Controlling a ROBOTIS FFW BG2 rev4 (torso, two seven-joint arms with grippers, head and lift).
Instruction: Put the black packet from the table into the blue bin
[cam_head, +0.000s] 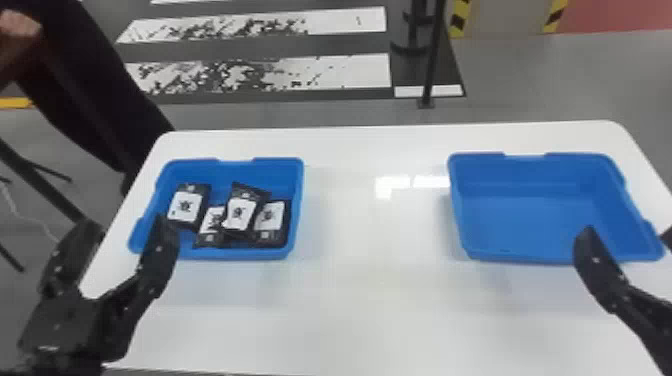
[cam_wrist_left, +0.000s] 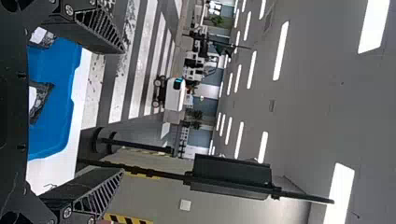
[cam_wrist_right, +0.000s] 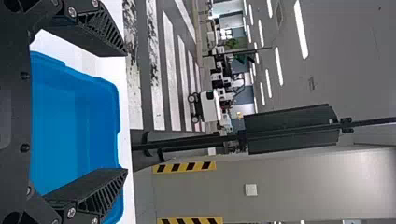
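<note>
- Seeing four black packets bunched up inside one blue bin, left of centre in the head view. Can't tell which to call "the" packet, tbh.
- Way closer to the left gripper than to the right gripper. From the left fingers, just off toward the frame's right.
- Long axes mostly up-and-down the frame, with a slight lean on the third from the left, partly over its neighbours.
- Left fingers wide apart, nothing between them. Same deal on the right, wide, by the other blue bin at frame right.
- Quite possibly done already, judging by the packets in a bin. If picking one out, would go left arm, down between close neighbours, minding snags.
- Both bins on a glossy white table, with glare around the middle.
- Past that, grey floor, scuffed white stripes up top, and a black post right of centre.
</note>
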